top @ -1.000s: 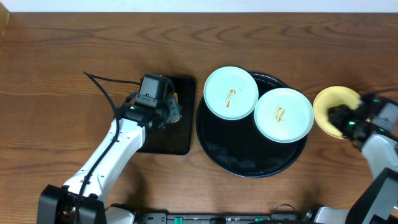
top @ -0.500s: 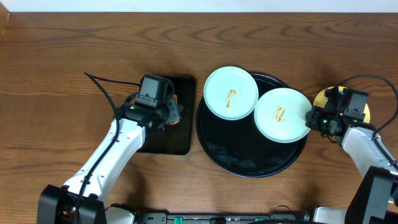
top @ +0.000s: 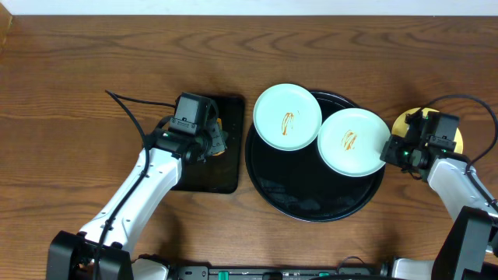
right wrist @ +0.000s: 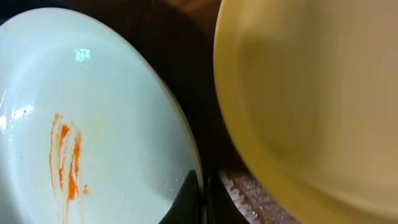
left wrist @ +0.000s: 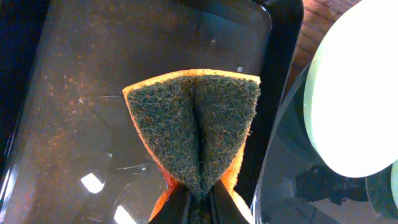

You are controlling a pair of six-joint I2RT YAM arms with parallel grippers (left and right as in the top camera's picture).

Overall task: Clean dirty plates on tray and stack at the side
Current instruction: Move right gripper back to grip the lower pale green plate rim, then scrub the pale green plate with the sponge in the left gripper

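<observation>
Plates with orange smears, the left mint plate (top: pixel 287 117) and the right mint plate (top: pixel 354 142), sit on the round tray (top: pixel 303 206). The yellow plate (top: pixel 401 124) lies on the table (top: pixel 78 78) beside it. The right arm reaches in from the right edge, and the right claw (top: pixel 387 152) is pinched tight on the right mint plate's rim. The left arm angles over the rectangular tray (top: pixel 210 179), with the left claw (left wrist: pixel 199 199) clamped on a folded sponge (left wrist: pixel 199 124).

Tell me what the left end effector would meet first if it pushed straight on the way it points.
Probably the small rectangular tray's wet floor; the folded sponge clamped in the left end effector would touch first. Depth is unclear.
</observation>
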